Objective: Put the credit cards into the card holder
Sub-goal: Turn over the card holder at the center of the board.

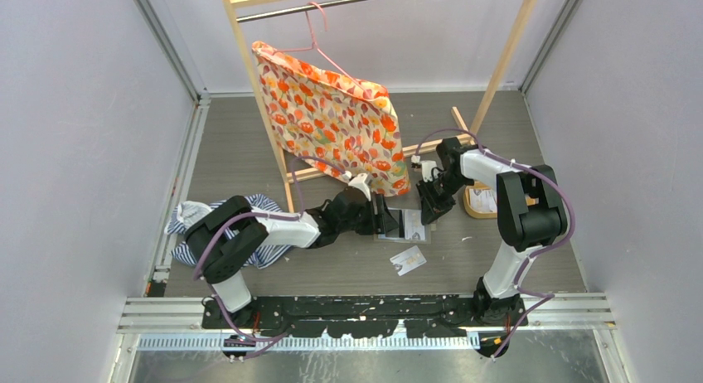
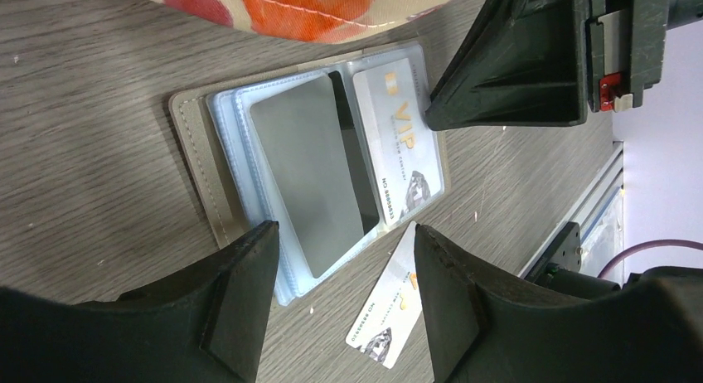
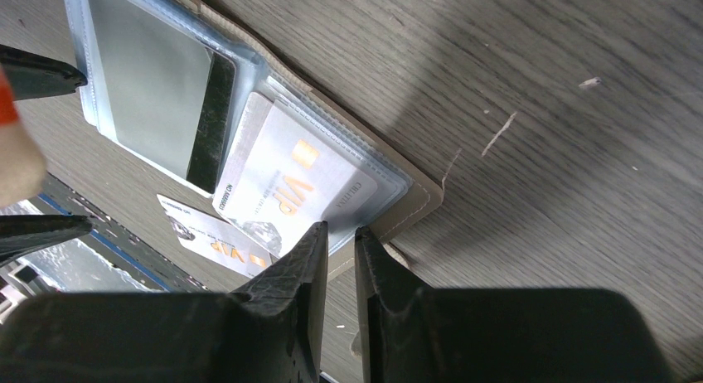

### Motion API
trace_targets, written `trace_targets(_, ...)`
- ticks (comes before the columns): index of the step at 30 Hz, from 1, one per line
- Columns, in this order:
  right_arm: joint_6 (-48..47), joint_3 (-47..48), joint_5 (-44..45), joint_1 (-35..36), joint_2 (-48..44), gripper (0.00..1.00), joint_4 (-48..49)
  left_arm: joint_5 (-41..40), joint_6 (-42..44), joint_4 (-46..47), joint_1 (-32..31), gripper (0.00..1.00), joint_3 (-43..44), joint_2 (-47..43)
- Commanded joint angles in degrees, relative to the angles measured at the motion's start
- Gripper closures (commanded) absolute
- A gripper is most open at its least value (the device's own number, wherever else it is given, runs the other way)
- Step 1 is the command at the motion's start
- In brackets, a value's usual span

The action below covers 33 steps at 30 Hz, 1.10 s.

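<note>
The taupe card holder (image 1: 412, 224) lies open on the table between both grippers. In the left wrist view its cover (image 2: 199, 151) holds clear sleeves with a grey card (image 2: 311, 176), a black card (image 2: 352, 163) behind it and a white VIP card (image 2: 402, 143). Another white VIP card (image 1: 408, 259) lies loose on the table just in front of the holder (image 2: 385, 308). My left gripper (image 2: 340, 238) is open and empty above the holder's near edge. My right gripper (image 3: 340, 232) has its jaws almost together, tips at the holder's cover edge (image 3: 414, 205) beside the sleeved VIP card (image 3: 290, 184).
A wooden clothes rack (image 1: 257, 109) with a floral garment (image 1: 332, 118) on a hanger stands right behind the holder. A striped cloth (image 1: 191, 217) lies at the left. An oval wooden tray (image 1: 474, 207) holding pale cards sits to the right.
</note>
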Motion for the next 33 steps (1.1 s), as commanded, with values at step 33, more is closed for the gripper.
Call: trace_targets(33,-1.0,1.5,-4.2,-0.1,-1.9,0.76,-0.4,4.6,-4.6,7.2,0.1,0.46,0.8,1.4)
